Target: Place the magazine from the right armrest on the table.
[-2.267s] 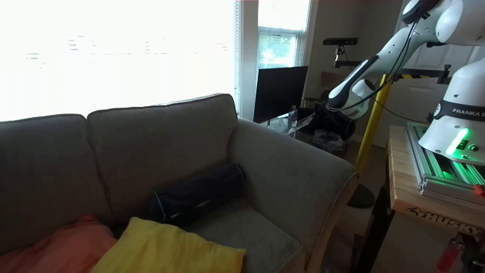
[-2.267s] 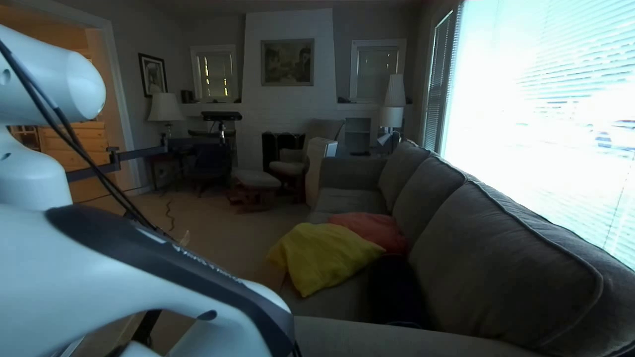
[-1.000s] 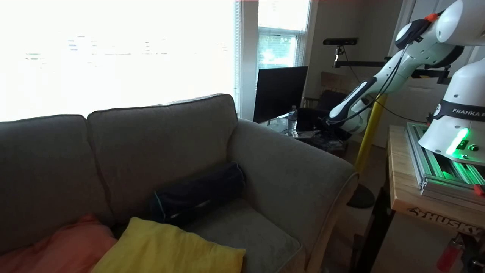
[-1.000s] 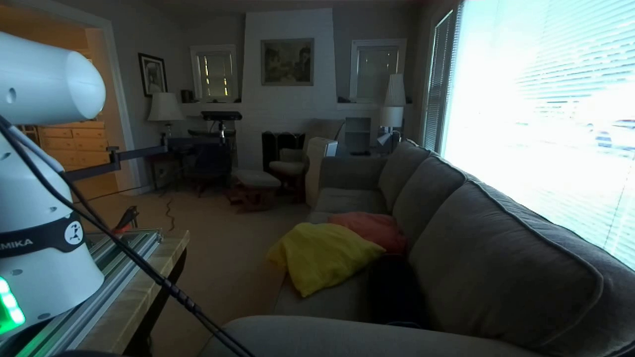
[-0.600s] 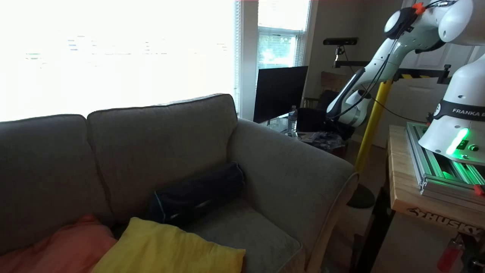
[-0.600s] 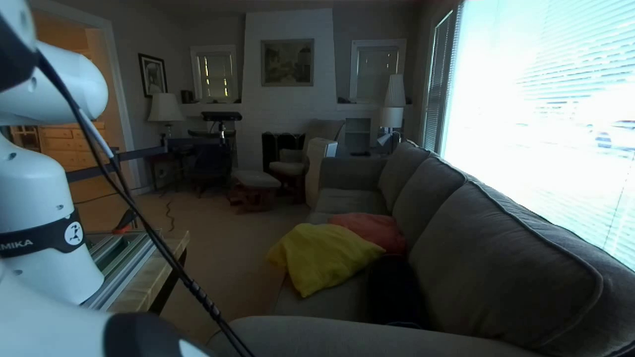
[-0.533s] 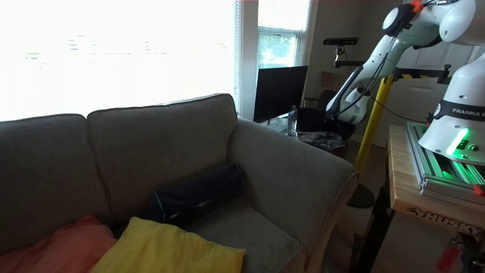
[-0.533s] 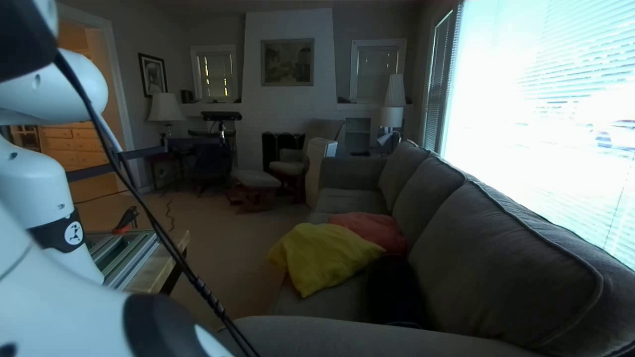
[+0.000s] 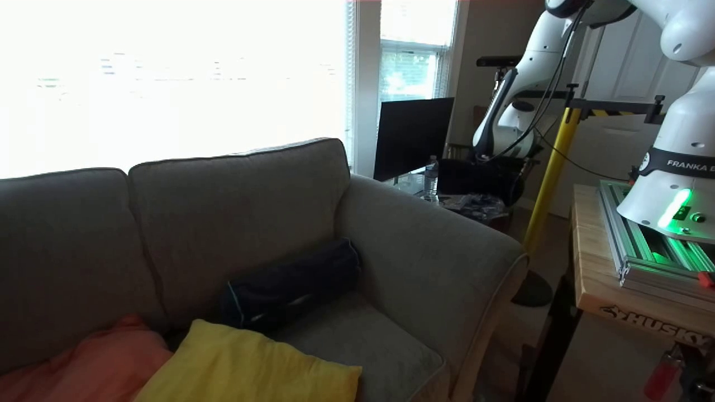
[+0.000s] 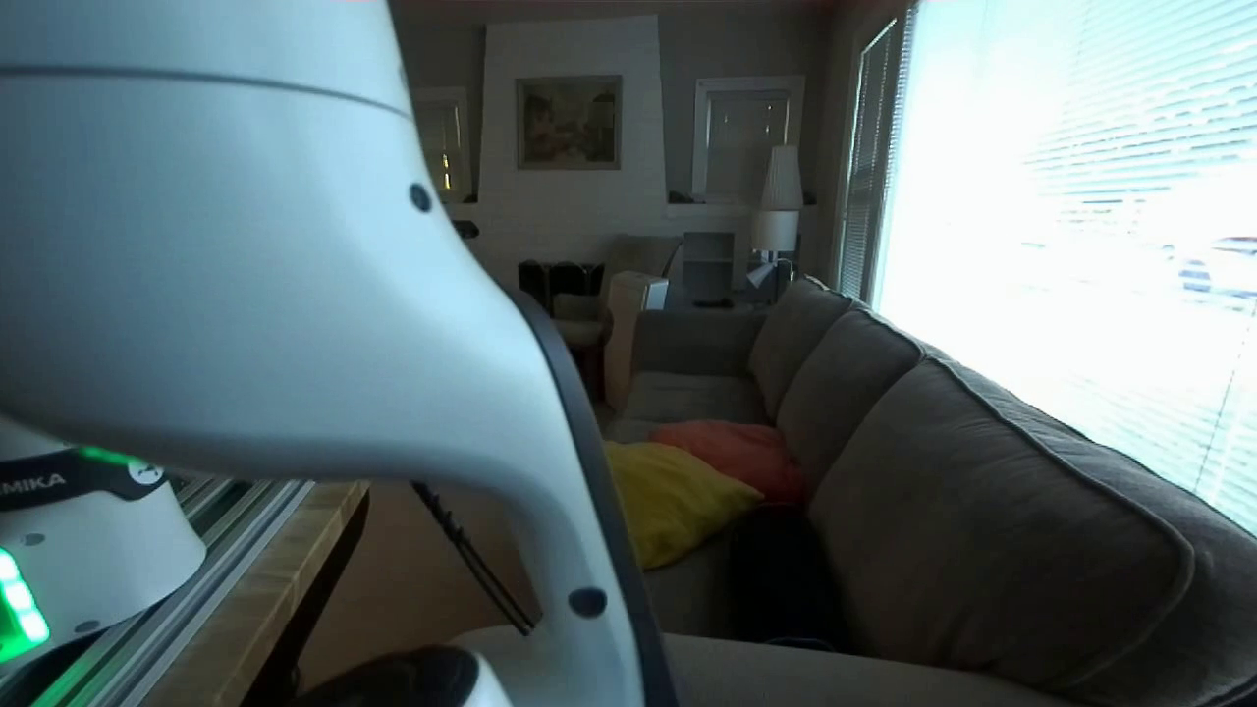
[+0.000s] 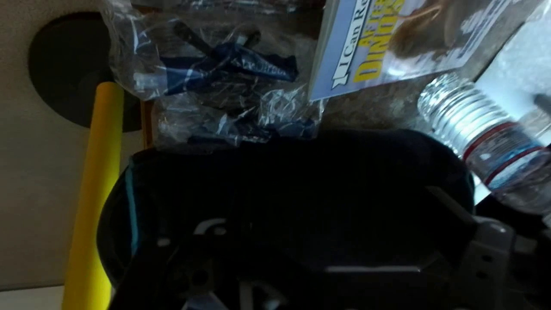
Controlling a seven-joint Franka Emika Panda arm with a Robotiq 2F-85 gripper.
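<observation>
With the magazine [image 11: 404,47] lying on the table [image 11: 374,107] beside the plastic bag [image 11: 215,77], and the gripper [image 11: 327,215], as far as the gloom showed, spread wide, a clean retreat probably called for rising gently, clear of the bottle [image 11: 495,133].

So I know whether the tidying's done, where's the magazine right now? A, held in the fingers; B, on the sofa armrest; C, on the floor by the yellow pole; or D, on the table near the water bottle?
D, since the wrist view shows the magazine lying on the table, with the water bottle near one edge.
</observation>
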